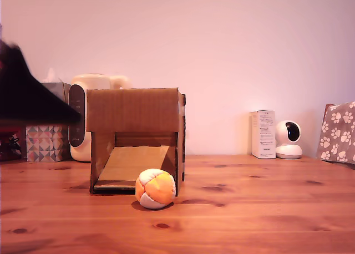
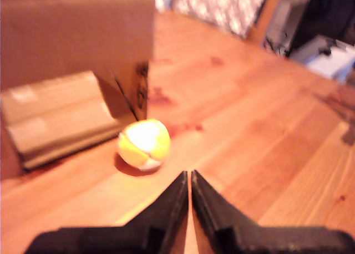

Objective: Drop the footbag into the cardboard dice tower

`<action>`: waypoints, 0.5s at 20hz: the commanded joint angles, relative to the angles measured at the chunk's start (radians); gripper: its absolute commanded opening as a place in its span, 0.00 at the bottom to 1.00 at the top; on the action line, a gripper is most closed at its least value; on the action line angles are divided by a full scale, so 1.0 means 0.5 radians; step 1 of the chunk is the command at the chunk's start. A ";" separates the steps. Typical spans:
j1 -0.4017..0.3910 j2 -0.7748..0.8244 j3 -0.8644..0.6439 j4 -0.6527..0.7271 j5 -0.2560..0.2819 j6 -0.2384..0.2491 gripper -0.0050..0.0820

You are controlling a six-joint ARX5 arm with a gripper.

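Note:
The footbag, a small ball of orange, yellow and white panels, rests on the wooden table just in front of the cardboard dice tower. The tower's front opening shows a sloped ramp inside. In the wrist view the footbag lies beside the tower, a short way ahead of my gripper. The black fingers are pressed together, shut on nothing, and hang above the table. In the exterior view only a dark blurred part of the arm shows at the left edge.
Behind the tower stand a patterned tissue box and a cream appliance. At the exterior view's right are a small white carton, a white camera and a paw-print box.

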 commanded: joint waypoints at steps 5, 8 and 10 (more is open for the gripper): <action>-0.043 0.424 0.056 0.397 -0.011 -0.005 0.04; -0.043 0.592 0.097 0.517 -0.013 0.002 0.27; -0.043 0.703 0.139 0.609 -0.038 0.005 0.80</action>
